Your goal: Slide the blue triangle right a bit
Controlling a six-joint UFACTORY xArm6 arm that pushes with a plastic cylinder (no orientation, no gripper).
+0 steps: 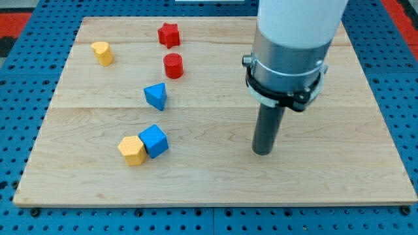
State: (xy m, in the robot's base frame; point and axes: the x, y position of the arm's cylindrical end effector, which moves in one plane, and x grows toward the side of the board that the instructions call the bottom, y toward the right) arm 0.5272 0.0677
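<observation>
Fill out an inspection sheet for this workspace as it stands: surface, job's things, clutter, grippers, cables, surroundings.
Surface: wooden board, light planks, lying flat.
Job's things: blue triangle left of the board's middle, standing alone, touching nothing.
Clutter: red star near the view's top; red cylinder just below it; yellow heart-like block at upper left; blue cube touching a yellow hexagon-like block at lower left.
Grippers: none fitted; my tip rests on the board well to the view's right of the blue triangle and lower, touching no block.
Cables: nothing seen.
Surroundings: blue perforated base around the board; red strip at the view's top corners.
</observation>
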